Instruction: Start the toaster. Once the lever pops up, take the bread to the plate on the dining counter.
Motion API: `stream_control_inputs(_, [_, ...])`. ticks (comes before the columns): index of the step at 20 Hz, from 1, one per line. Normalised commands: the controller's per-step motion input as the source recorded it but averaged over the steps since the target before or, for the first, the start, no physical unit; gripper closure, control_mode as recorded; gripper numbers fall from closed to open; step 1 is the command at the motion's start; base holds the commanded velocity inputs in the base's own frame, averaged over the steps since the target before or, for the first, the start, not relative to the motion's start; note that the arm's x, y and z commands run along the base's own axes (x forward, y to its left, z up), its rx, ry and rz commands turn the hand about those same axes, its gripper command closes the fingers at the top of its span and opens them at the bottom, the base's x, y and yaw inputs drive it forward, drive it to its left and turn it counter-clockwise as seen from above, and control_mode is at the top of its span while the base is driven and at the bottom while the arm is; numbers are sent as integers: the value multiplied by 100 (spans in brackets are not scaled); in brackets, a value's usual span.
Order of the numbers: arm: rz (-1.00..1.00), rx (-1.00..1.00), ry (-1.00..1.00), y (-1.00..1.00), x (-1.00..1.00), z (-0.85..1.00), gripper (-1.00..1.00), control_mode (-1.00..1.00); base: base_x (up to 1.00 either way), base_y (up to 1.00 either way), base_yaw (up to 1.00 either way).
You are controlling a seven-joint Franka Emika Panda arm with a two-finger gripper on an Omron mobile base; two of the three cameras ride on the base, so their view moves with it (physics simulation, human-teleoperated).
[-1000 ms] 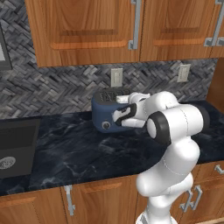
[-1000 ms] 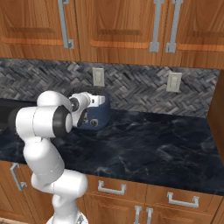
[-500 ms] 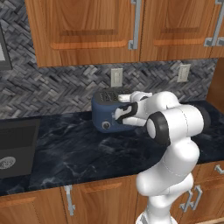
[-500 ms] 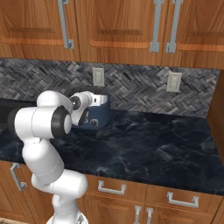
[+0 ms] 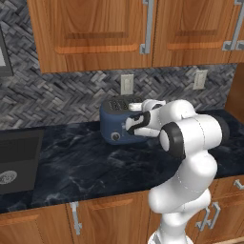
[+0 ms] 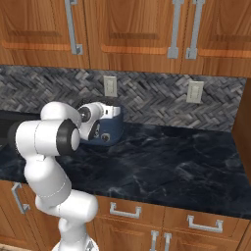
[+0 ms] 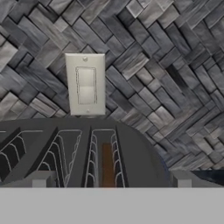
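Herringbone grey tile backed the black marbled worktop [image 5: 86, 167], and against that wall the dark-blue toaster [image 5: 116, 125] stood just below a pale wall switch [image 7: 85, 84]. Over the last second the change was small: the hand had crept a little closer along the toaster's front and settled, the toaster itself not having shifted. The gripper [image 5: 138, 125] sat at the toaster's front right corner, level with its upper face, its jaws spread fully apart and clamped on nothing. From the hand's own camera the black slotted top lay directly beneath, with the bread [image 7: 107, 165] showing as a brown strip deep in one slot right of the toaster's middle. I judged this to be the closing approach to a lever, with the toaster not yet started; whether a finger already touched a lever could not be told. The bread's trip to the plate remained undone.
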Motion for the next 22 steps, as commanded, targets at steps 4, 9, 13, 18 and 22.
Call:
stream_control_inputs(4, [6, 0, 0, 0, 0, -1, -100, -100, 0, 0, 0])
stream_control_inputs(9, [4, 0, 0, 0, 0, 0, -100, -100, 0, 0, 0])
stream_control_inputs(13, [0, 0, 0, 0, 0, 0, -100, -100, 0, 0, 0])
stream_control_inputs(18, [0, 0, 0, 0, 0, 0, -100, -100, 0, 0, 0])
stream_control_inputs(22, [0, 0, 0, 0, 0, 0, -100, -100, 0, 0, 0])
